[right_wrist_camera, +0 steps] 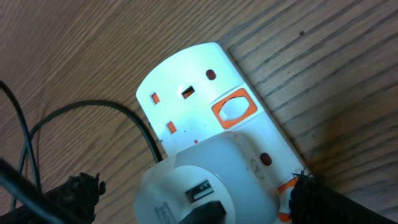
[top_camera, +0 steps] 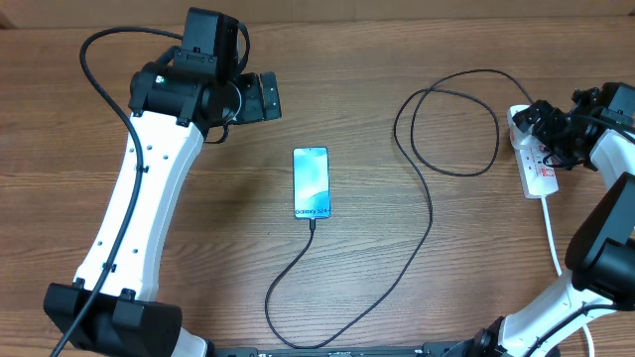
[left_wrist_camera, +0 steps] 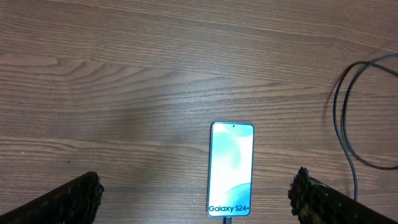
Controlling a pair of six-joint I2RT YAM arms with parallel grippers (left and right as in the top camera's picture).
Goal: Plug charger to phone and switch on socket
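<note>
1. Right wrist view: the right claw [right_wrist_camera: 196, 196] has its jaws standing wide apart with the white adapter between them, not gripped. One dark fingertip is at the lower left of the frame and the other at the lower right.
2. Under it lies the white, elongated plastic power-strip socket [right_wrist_camera: 180, 68], slanting from top centre to lower right on the brown wood-grain table [right_wrist_camera: 74, 37]. A rounded white adapter [right_wrist_camera: 205, 168] sits in one outlet at lower centre.
3. Just above the adapter an orange-red rimmed switch [right_wrist_camera: 235, 109] shows beside a free outlet. A second scrap of orange peeks out by the lower-right fingertip, mostly hidden. I cannot tell whether either is on.
4. In the overhead view the long, thin black charger [top_camera: 432, 210] cable leaves the socket at the right edge. It loops at upper right and sweeps down to bottom centre. It then rises to the slim rectangular phone [top_camera: 311, 182] with its light blue-teal screen, at the frame's centre, and its tip meets the phone's "Galaxy S24" end.
5. The left claw [top_camera: 266, 96], at upper left, also has its jaws apart and grips nothing. It hangs up and left of the phone.
6. The plugging-in looks done, so the step in hand is the switching. The next move probably calls for one right fingertip to come down squarely on the switch serving the adapter's outlet, while the other tip clears the adapter and the strip stays put.
</note>
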